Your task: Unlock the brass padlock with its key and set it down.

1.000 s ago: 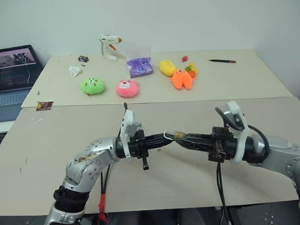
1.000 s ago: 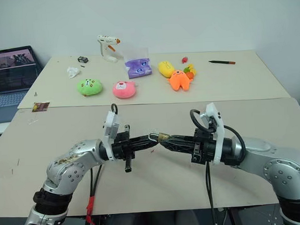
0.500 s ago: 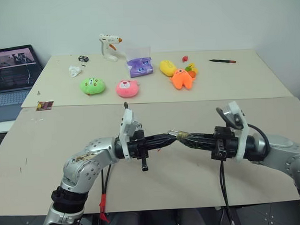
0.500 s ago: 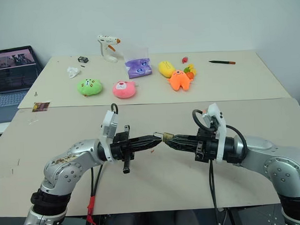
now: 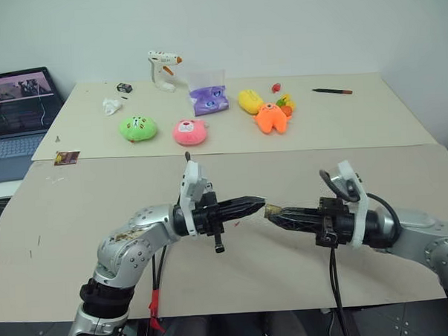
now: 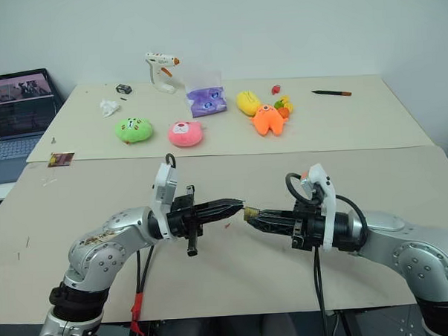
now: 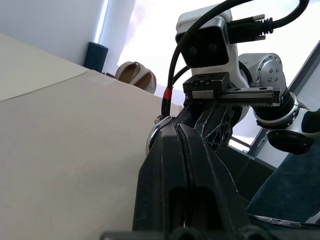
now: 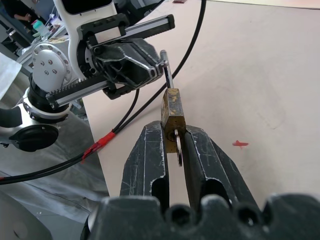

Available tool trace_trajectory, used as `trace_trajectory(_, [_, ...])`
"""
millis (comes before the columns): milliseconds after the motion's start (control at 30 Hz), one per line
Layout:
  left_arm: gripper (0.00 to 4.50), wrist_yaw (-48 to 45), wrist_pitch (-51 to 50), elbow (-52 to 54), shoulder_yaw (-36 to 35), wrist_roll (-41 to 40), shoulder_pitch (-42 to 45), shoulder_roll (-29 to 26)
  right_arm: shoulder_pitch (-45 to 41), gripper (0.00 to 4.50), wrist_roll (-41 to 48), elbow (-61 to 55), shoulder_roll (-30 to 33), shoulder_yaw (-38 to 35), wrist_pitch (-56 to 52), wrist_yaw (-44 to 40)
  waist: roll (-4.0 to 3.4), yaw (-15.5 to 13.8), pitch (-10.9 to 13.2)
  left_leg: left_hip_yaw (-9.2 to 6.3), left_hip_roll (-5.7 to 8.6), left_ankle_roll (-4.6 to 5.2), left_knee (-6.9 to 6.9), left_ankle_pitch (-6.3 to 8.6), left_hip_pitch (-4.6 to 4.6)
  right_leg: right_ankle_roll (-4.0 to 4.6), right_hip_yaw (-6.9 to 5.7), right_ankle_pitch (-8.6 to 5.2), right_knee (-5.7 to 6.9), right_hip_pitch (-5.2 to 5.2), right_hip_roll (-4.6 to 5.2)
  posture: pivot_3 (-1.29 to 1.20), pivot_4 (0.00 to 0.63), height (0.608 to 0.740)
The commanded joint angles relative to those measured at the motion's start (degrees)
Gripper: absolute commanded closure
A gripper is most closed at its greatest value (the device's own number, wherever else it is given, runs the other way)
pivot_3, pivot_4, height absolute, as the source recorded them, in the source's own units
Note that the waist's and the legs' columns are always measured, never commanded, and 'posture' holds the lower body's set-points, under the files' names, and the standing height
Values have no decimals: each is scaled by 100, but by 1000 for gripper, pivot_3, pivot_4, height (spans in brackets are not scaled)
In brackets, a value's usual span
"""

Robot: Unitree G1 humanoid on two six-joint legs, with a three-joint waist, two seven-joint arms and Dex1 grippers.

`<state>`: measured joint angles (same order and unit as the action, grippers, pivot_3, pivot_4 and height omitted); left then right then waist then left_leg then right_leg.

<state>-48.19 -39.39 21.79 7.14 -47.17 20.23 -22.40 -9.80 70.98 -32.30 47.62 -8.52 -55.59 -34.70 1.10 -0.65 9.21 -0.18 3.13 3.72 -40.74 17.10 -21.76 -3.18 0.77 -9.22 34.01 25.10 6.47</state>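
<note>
Both arms level above the desk (image 5: 77,219), tips meeting mid-air; right gripper (image 8: 174,131) clamped on the brass padlock's body, with the key sticking out of it between the fingers; padlock's thin shackle (image 8: 166,74) reaches to the left gripper (image 5: 259,202), fingers pressed together on its end; padlock well above the desk, between the two grippers; small red speck (image 8: 240,144) on the desk below.
</note>
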Motion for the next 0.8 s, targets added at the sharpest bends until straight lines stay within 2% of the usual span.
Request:
trace_trajectory(33, [4437,1,138,154,-111,14,27,19,47,4195,95,-200,39,-109,10,-50,0,-1,0,0,0,0,0,0,0,0,0,0,0,0,0,0,150,739])
trace_trajectory(200, [4437,-113,324,-46,-199,219,135,-117,230,4195,-120,-47,221,-244,82,-317,0,-1,0,0,0,0,0,0,0,1,0,0,0,0,0,0,150,739])
trace_trajectory(333, [4437,-193,512,-399,-381,426,451,-237,277,4195,-635,374,427,-319,285,-712,1,-2,1,1,1,-1,-1,-1,2,0,-1,0,-1,-4,-1,0,150,739])
trace_trajectory(433, [3893,-304,807,-392,-434,736,399,-431,133,4195,-933,612,519,-154,353,-1074,1,8,1,0,0,-1,0,-1,2,0,-1,-1,-1,-3,-2,0,150,739])
trace_trajectory(600, [2470,-692,1793,-110,-420,1494,-82,-904,-292,4195,-1105,775,440,389,32,-1389,0,61,1,5,-3,-2,2,-1,3,4,2,-4,-2,3,-3,0,150,739])
trace_trajectory(700, [1253,-909,2291,48,-647,1726,-456,-1217,-885,4195,-621,897,349,784,-835,-1331,0,63,2,3,-5,-4,3,-2,0,6,1,-4,-2,6,-1,0,150,739])
trace_trajectory(733, [1001,-909,2336,106,-731,1727,-570,-1285,-1125,4195,-536,1020,301,891,-1084,-1324,0,56,2,4,-5,-4,3,-2,-1,6,1,-4,-2,7,2,0,150,739])
trace_trajectory(800, [109,-860,2470,208,-794,1804,-733,-1343,-1535,4195,-520,1335,141,1050,-1440,-1206,0,42,3,0,-6,-3,3,-1,-2,6,-1,-4,-2,8,6,0,150,739])
